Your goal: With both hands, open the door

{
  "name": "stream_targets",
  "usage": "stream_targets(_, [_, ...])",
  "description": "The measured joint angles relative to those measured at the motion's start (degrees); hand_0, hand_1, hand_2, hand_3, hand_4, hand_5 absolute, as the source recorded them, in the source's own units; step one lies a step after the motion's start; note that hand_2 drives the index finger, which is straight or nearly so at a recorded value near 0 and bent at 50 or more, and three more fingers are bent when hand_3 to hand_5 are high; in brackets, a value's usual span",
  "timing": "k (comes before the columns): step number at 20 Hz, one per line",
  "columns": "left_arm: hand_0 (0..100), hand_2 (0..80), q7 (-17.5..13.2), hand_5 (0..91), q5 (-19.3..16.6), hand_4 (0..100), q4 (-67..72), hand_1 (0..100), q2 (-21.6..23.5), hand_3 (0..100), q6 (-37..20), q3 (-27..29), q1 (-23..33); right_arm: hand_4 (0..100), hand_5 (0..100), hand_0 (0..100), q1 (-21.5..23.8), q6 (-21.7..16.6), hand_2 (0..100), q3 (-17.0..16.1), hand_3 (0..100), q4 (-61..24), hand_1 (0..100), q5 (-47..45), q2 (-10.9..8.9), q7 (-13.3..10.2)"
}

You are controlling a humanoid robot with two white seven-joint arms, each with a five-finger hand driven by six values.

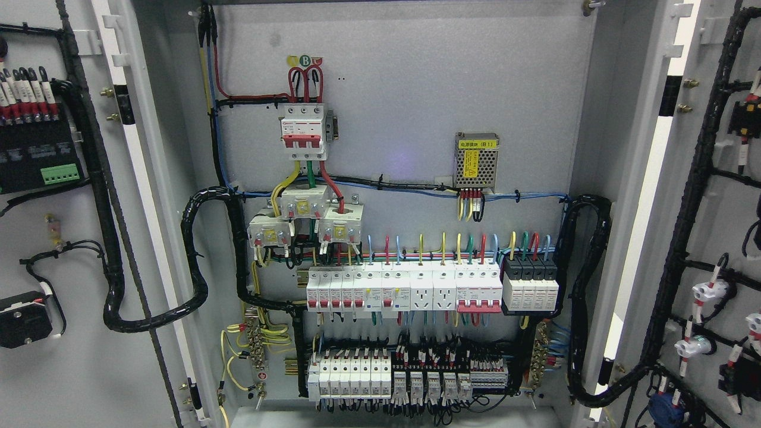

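Doors stand wide open on both sides: the left door (71, 238) swings off to the left, the right door (713, 238) to the right, and both run past the picture's edges. Neither hand shows (so I cannot tell if they are open or closed, or which is nearer). Between the doors sits the box (404, 89), full of switches (404, 288).

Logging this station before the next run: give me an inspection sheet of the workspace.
Surface: grey back panel, bare in its upper part.
Job's things: left door and right door both swung wide open.
Clutter: nothing seen.
Grippers: nothing seen; neither hand in view.
Cables: black loom loops from left door into cabinet; another at right.
Surroundings: main breaker, power supply, breaker row, terminal row.
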Motion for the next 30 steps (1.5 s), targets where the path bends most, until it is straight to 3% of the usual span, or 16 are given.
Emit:
stream_targets(5, [0,0.0,-0.12,0.0,-0.05,0,5.26,0,-0.35,0,4.32,1.10,-2.03,0,0,38,-4.62,8.51,0,-1.95,0,3.77,0,4.02,2.09,-2.17])
stream_targets(10, [0,0.0,-0.17,0.0,-0.07,0,8.52,0,-0.56,0,8.27,2.23,-3.37,0,0,38,-7.86,13.10,0,-3.24,0,6.14,0,5.74,3.53,-3.95])
stream_targets(30, [0,0.0,-0.35,0.0,-0.08,0,13.02,0,-0.87,0,11.64,3.67,-4.73,0,0,38,-10.49,14.32,0,-5.05,0,9.31,0,6.81,6.18,-4.45])
